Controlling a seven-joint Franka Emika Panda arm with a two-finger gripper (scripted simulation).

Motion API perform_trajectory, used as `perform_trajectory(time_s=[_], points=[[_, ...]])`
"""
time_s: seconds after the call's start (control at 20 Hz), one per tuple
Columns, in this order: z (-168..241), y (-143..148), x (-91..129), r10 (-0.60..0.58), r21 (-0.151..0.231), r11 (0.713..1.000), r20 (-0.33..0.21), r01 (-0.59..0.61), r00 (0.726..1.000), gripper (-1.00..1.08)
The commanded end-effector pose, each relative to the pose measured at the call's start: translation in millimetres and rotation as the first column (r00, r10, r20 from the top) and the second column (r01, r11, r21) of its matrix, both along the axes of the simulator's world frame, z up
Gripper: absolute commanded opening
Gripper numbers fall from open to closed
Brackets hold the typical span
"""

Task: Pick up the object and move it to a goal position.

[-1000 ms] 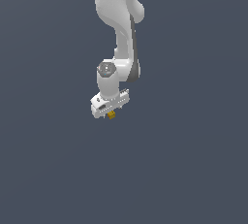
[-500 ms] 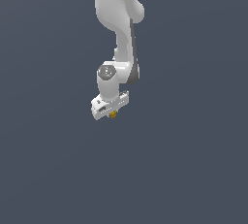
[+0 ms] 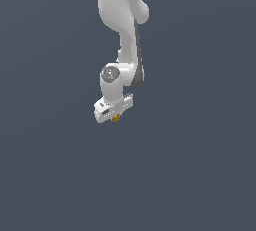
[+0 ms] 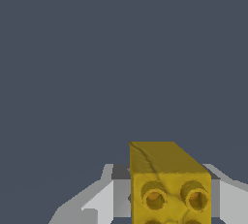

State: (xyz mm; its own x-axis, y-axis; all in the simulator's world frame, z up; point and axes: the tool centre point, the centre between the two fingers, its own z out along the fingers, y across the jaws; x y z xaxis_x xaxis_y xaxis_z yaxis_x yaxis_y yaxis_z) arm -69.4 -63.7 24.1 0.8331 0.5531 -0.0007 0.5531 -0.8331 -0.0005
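The object [image 3: 116, 118] is a tiny yellow-orange block peeking out beneath the white hand of my arm in the exterior view. My gripper [image 3: 116, 116] is shut on it, and the fingers themselves are mostly hidden by the hand. In the wrist view the object [image 4: 167, 182] fills the lower middle as a yellow block with round studs on its near face. Grey-white fingers [image 4: 99, 201] flank it on both sides and press against it.
The white arm [image 3: 122, 25] comes down from the top of the exterior view. All around it lies a plain dark grey-blue surface with no other objects or edges in sight.
The hand with the object has stayed in nearly the same spot in the exterior view. The grip on the block is unchanged.
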Motion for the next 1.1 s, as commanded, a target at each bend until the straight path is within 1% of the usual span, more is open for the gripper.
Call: perform_trajectory(time_s=[0.0, 0.25, 0.5, 0.7, 1.05], points=[[4.6, 0.0, 0.5, 0.0, 0.0, 1.0, 0.001, 0.0, 1.0, -1.0], [24.6, -0.1, 1.3, 0.0, 0.0, 1.0, 0.001, 0.0, 1.0, -1.0], [58.6, -0.2, 2.7, 0.0, 0.0, 1.0, 0.001, 0.0, 1.0, -1.0], [95.0, -0.3, 4.3, 0.0, 0.0, 1.0, 0.001, 0.0, 1.0, -1.0], [170.9, -0.1, 8.1, 0.001, 0.0, 1.0, 0.001, -0.001, 1.0, -1.0]])
